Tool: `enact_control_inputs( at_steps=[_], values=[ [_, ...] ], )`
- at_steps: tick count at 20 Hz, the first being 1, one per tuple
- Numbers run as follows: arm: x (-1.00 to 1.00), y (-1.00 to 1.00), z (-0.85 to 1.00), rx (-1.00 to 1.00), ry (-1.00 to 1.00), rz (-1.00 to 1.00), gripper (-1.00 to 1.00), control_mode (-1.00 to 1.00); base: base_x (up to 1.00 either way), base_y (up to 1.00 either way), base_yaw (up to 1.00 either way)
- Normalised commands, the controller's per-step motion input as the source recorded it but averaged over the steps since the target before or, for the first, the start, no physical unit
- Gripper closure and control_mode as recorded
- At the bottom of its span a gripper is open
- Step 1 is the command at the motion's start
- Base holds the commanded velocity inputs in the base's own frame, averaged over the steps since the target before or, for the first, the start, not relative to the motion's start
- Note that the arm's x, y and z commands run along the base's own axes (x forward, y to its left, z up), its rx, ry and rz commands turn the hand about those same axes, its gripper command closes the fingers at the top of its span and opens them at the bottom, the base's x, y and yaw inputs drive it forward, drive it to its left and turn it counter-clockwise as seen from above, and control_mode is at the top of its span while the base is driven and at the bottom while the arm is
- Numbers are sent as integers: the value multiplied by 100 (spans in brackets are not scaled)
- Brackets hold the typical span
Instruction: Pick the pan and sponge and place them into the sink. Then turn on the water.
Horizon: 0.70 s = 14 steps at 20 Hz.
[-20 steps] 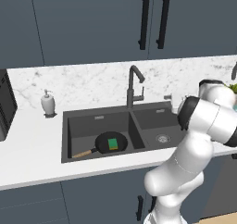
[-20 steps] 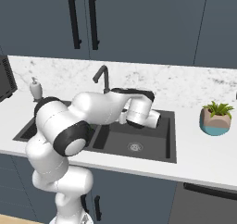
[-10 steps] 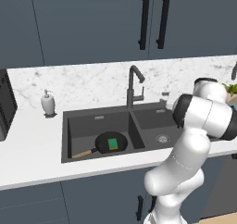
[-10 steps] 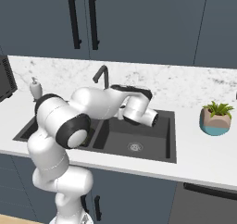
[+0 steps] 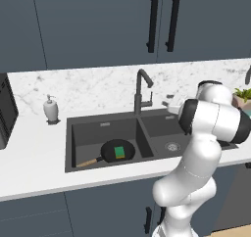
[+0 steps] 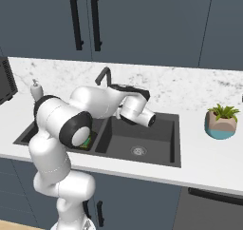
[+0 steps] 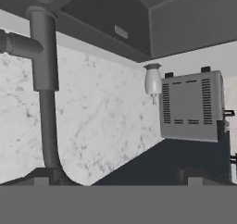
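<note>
Dark blue cabinets (image 5: 98, 25), white marble backsplash (image 5: 98, 86), white counter (image 5: 34, 162)

The hand view was rolled upside down relative to the room. The dark grey faucet (image 7: 45, 79) ran down the left side, its neck widening into a thicker barrel near the top, with a side lever (image 7: 16, 45) jutting left from that barrel. Behind it spread the white marbled backsplash (image 7: 97, 121). The sink (image 7: 139, 19) hung across the top, its dark basin walls divided by a ridge. A white soap dispenser bottle (image 7: 152, 82) appeared inverted at centre right, just beside a grey slotted appliance (image 7: 190, 105). Two dark finger tips (image 7: 196, 176) rose at the bottom, set wide apart.
</note>
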Motion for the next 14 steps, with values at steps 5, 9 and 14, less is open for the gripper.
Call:
enact_control_inputs(
  at_steps=[5, 9, 14],
  values=[
    [24, 6, -8, 0, -3, -4, -100, -100, 0, 0, 0],
    [24, 0, -23, 0, 0, -4, -100, -100, 0, 0, 0],
    [21, 0, -28, 0, -2, -5, -100, -100, 0, 0, 0]
  ],
)
